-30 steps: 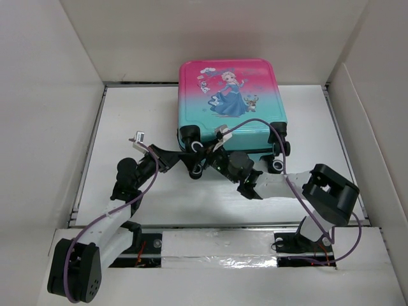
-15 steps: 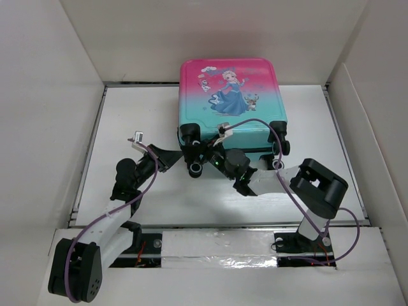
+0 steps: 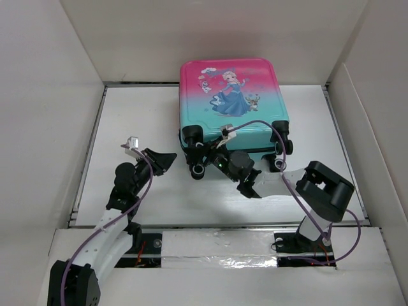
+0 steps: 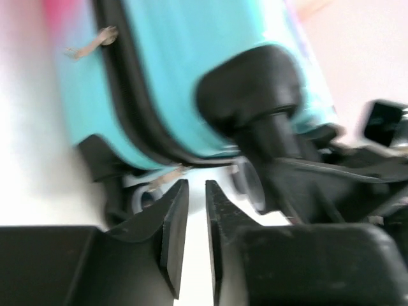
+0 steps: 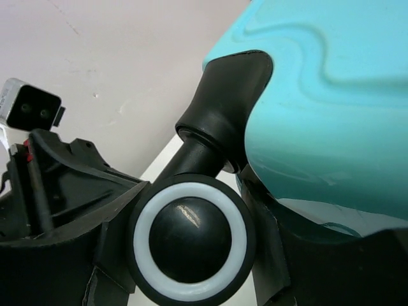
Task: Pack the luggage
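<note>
We count one suitcase [image 3: 233, 105], two arms with two claws, and on the suitcase four wheels [image 3: 281, 129], all at its near end. The suitcase lies flat and closed on the white table [image 3: 140, 115], at the far middle, with the printed side up. The right claw [image 3: 207, 162] reaches to its near left corner and is closed on the upper left wheel, one finger on each side of it. The left claw [image 4: 196, 188] is just beside the same corner, to the left, not touching it. Its fingers are almost together, with only a thin slit between them, and they hold nothing.
</note>
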Controlling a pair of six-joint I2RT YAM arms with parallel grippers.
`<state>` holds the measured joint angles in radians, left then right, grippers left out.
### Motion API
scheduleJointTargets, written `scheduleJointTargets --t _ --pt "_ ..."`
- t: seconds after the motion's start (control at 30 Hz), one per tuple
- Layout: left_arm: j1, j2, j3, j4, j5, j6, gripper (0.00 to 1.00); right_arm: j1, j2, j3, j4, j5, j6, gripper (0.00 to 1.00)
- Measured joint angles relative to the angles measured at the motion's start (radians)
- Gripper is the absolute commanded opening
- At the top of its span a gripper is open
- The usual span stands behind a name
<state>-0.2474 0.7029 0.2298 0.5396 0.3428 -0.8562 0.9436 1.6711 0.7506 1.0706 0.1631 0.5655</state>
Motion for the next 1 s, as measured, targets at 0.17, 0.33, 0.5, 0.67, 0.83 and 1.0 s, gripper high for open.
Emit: scheduleJointTargets --t 0.17,0.33,0.5,0.67,0.83,1.0 --pt "-0.04 0.066 -0.036 -0.015 -0.069 0.078 0.02 -0.001 -0.048 0.0 -0.087 -0.019 -0.039 0.0" --pt "-0.323 0.142 -0.035 -0.02 -0.269 0.157 0.25 -0.008 -0.074 0.018 -0.166 -0.059 -0.063 0.0" --pt "-0.487 0.228 -0.009 0.023 -0.475 0.218 0.43 -0.011 -0.089 0.056 -0.262 -0.096 -0.08 0.0" --pt "-0.492 0.351 0.037 0.111 -0.594 0.269 0.42 -0.017 -0.092 0.092 -0.338 -0.13 -0.098 0.0" --pt "-0.493 0.439 0.059 0.2 -0.658 0.307 0.41 -0.023 -0.102 0.118 -0.402 -0.159 -0.121 0.0" --pt "-0.493 0.511 0.059 0.29 -0.684 0.323 0.35 -0.029 -0.106 0.138 -0.443 -0.169 -0.133 0.0"
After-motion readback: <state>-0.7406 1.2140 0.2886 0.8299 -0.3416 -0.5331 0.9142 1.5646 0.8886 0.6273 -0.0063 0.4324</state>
